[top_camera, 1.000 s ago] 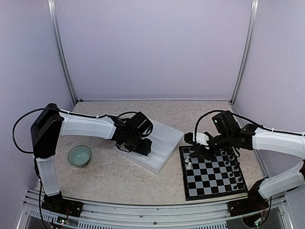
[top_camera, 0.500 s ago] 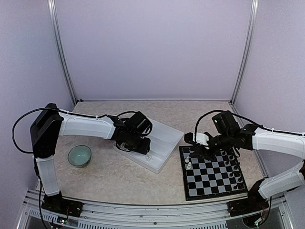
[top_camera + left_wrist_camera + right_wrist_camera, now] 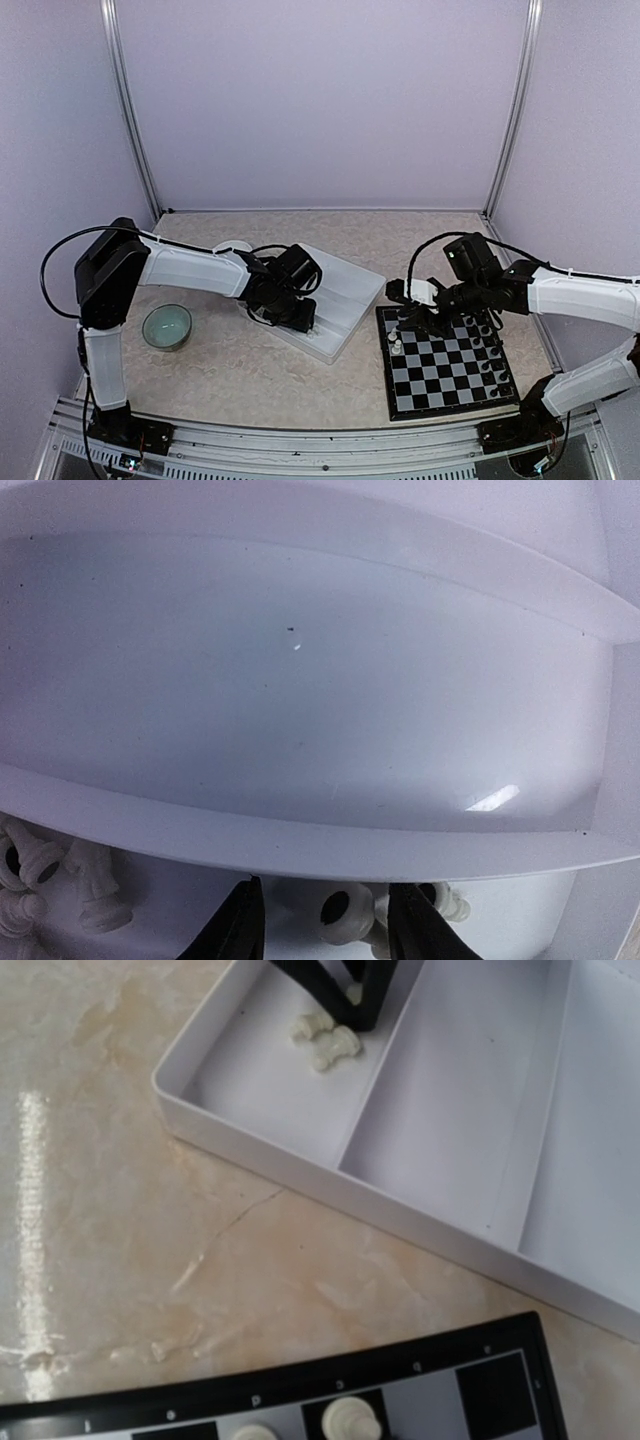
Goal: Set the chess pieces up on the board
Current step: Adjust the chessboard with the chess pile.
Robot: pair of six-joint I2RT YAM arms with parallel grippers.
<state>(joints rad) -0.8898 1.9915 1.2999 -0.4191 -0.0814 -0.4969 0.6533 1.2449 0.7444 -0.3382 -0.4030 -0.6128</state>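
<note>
I see L arm stretched right, L gripper (image 3: 325, 910) down in tray (image 3: 300, 830), jaws apart round a white piece (image 3: 350, 920). R gripper (image 3: 413, 320) low over board (image 3: 450, 385) corner; can't tell its grip.

**Counted contents of the scene.**
- Arms: two, the left arm (image 3: 190, 268) and the right arm (image 3: 585, 295).
- Table (image 3: 250, 370): one.
- Board (image 3: 440, 388): one.
- White tray (image 3: 350, 285): one, with three compartments.
- Green bowl (image 3: 166, 327): one.
- On the board: two white pieces (image 3: 396, 346) at its left edge and at least eight black pieces (image 3: 488, 350) along its right edge.
- In one tray compartment: seven loose white pieces (image 3: 95, 895).

The last two counts are approximate, because those figures are small and overlap.
</note>
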